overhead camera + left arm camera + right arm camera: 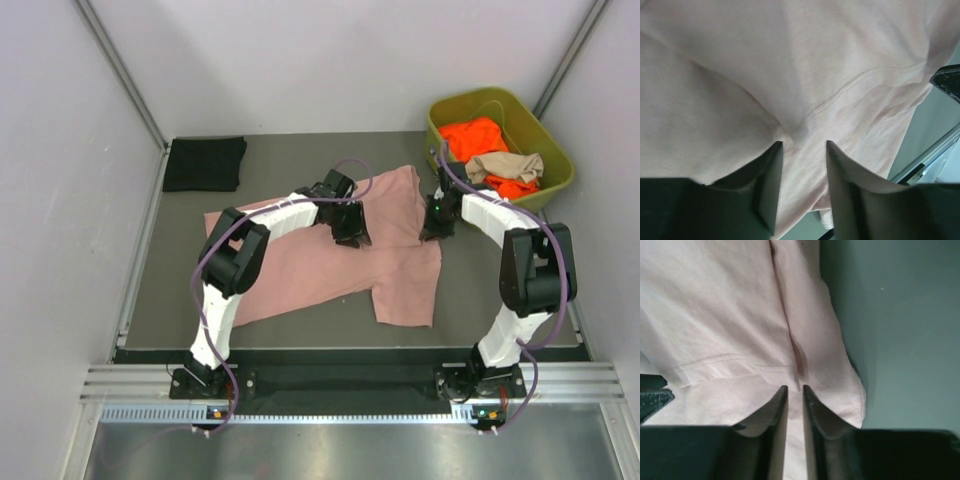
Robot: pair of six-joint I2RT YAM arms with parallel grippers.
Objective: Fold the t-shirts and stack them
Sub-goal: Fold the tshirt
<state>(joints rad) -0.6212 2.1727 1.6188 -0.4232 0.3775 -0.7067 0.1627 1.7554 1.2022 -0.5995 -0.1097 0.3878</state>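
A dusty pink t-shirt [300, 265] lies spread across the middle of the table, its right part folded over near the front. My left gripper [351, 232] is down on its upper middle. Its jaws stand a little apart, opening just above the pink cloth [802, 165]. My right gripper [434, 226] is at the shirt's right edge, jaws nearly together over pink cloth [795, 405] near a stitched hem. A black t-shirt [205, 163] lies folded at the back left. Orange [472, 136] and tan [508, 166] t-shirts lie in the bin.
An olive-green plastic bin [555, 150] stands at the back right corner. Grey walls close in the table on the left, back and right. A metal rail [350, 380] runs along the front edge by the arm bases.
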